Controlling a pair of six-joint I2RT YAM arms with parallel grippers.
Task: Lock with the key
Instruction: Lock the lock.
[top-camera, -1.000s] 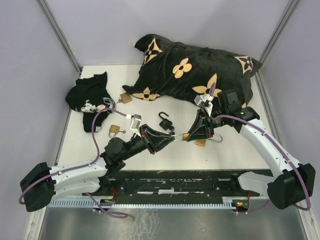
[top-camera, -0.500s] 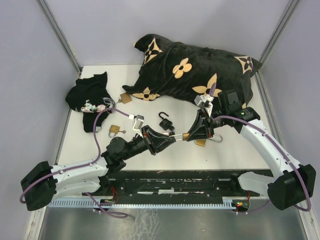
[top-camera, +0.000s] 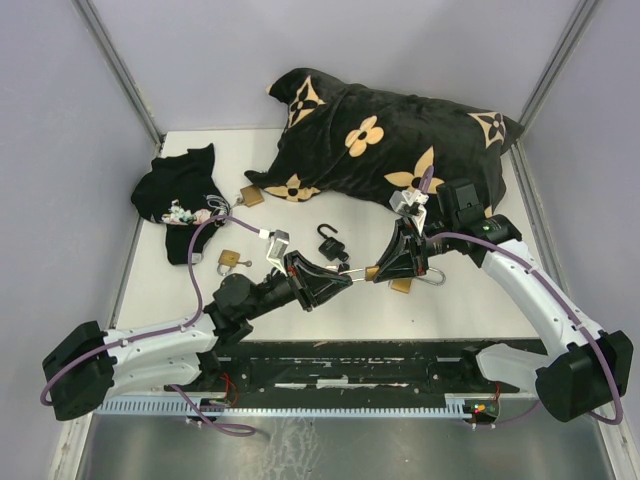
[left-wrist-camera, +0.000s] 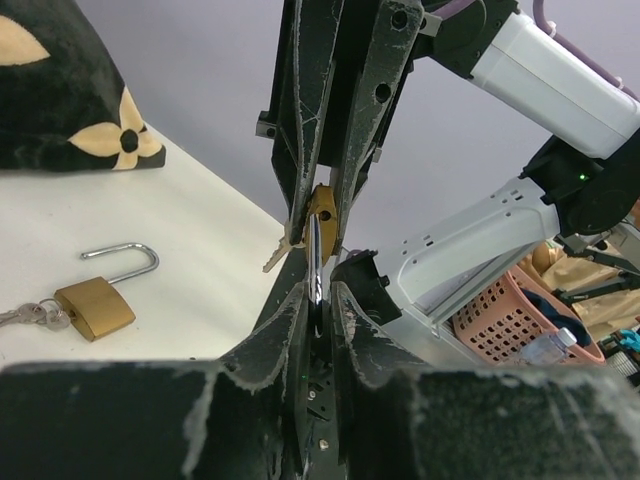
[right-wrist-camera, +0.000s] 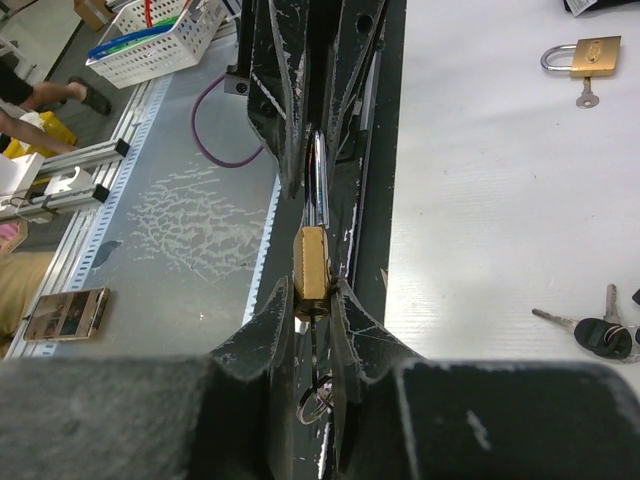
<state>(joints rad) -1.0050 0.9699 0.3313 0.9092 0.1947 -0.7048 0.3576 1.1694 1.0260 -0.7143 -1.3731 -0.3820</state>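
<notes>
**While gripped from both ends, brass padlock (right-wrist-camera: 310, 262) is held off the table (top-camera: 470, 300)**

Where the rear of the table is viewed from above, a black cushion (top-camera: 390, 140) with tan flower motifs is found lying across it. A crumpled black garment (top-camera: 175, 195) is noted at the left edge. Both arms are angled inward and are seen nose to nose at the middle of the table, in front of the cushion.

The left gripper (left-wrist-camera: 317, 295) is closed tight on the steel shackle (left-wrist-camera: 314, 255). The right gripper (right-wrist-camera: 312, 295) is closed on the body of the brass padlock, which is pinched by its flat faces. The padlock is thus carried in the air between the two grippers, above the table and resting on nothing else. Whether the shackle is latched cannot be told.

Further locks are recorded on the table:
- An open brass lock (left-wrist-camera: 95, 305) lies just beside the right gripper, with keys attached.
- A black padlock (top-camera: 328, 243) lies between the grippers and the cushion.
- A small brass lock (right-wrist-camera: 580, 55) lies well to the left, with a key just beside it.

A key (right-wrist-camera: 313, 340) is seen directly below the body of the held padlock, between the right fingers. A ring (right-wrist-camera: 315, 395) hangs under it. How far the key is seated cannot be told.
</notes>
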